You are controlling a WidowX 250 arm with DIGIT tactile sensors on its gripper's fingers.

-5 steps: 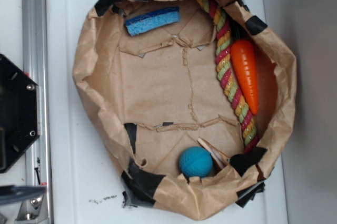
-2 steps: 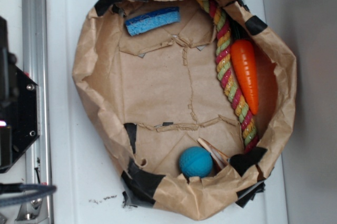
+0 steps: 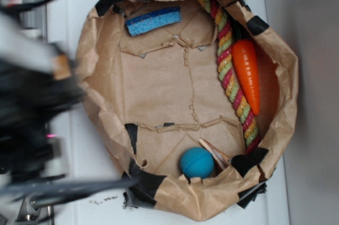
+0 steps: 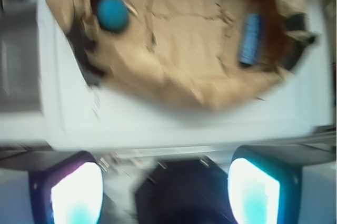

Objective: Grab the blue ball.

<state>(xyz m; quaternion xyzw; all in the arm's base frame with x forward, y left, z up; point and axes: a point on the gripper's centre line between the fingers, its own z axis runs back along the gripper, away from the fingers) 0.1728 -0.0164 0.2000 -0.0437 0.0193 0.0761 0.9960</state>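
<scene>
Your exterior view looks straight down on the paper bag (image 3: 185, 98); your wrist view sits above its left rim, high, facing down. Both share the bag's floor.

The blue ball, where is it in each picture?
Exterior: the blue ball sits near the bottom edge inside the paper bag, right of middle.
Wrist: the blue ball shows at the upper left, inside the same bag.
Shared landmark: the blue sponge, at the bag's opposite end in both views.
</scene>
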